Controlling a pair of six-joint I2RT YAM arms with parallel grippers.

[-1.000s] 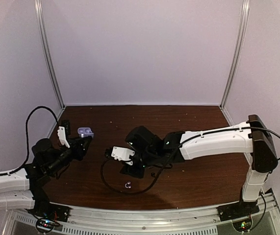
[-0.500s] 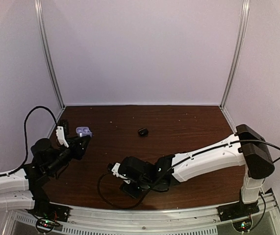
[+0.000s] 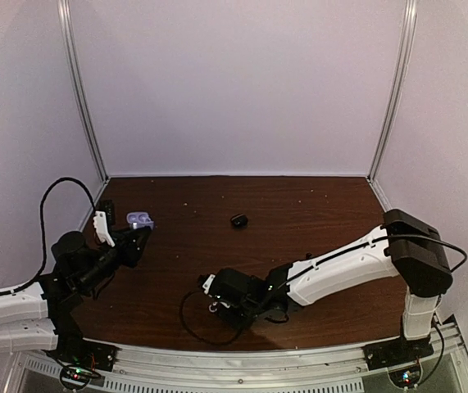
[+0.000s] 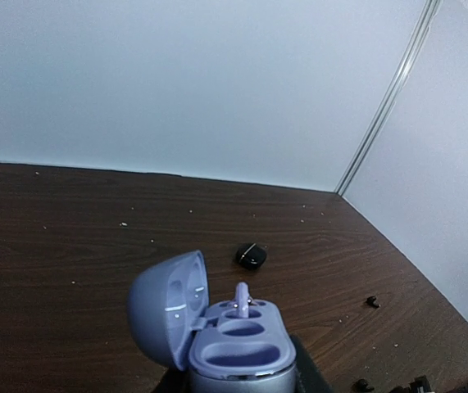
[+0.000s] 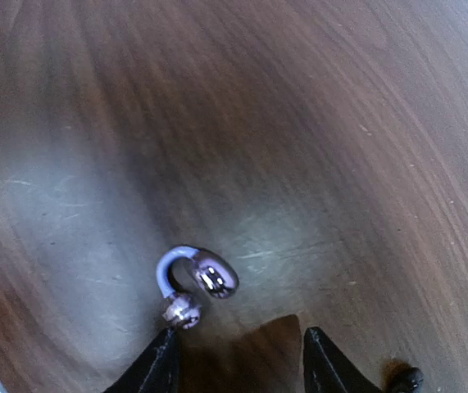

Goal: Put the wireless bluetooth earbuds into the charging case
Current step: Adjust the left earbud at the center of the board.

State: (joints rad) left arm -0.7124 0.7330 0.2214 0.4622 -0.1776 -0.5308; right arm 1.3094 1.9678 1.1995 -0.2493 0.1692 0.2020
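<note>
1. We look down on a dark wooden table point(image 3: 315, 205) ringed by pale walls; a closed black case point(image 3: 239, 219) lies on it, and we place everything else from that case.
2. Left of the black case, the left gripper point(image 3: 138, 232) is clamped on an open lavender charging case point(image 4: 238, 352); the lid point(image 4: 166, 315) is swung back to the left in the left wrist view.
3. One lavender earbud point(image 4: 242, 296) stands stem-up in the farther of that case's two cradles.
4. Nearer the arm bases than the black case, and slightly left of it, the right gripper point(image 5: 239, 332) hangs low over the wood with its jaws parted, gripping nothing.
5. A second lavender earbud point(image 5: 194, 282), shiny and hook-shaped, lies on the table just ahead of the right gripper's fingertips point(image 5: 161, 360); it sits closest to the left-hand finger in the right wrist view; we cannot tell whether they touch.
6. A small black earbud point(image 4: 372, 301) lies right of the black case and nearer the left wrist camera, well apart from it.
</note>
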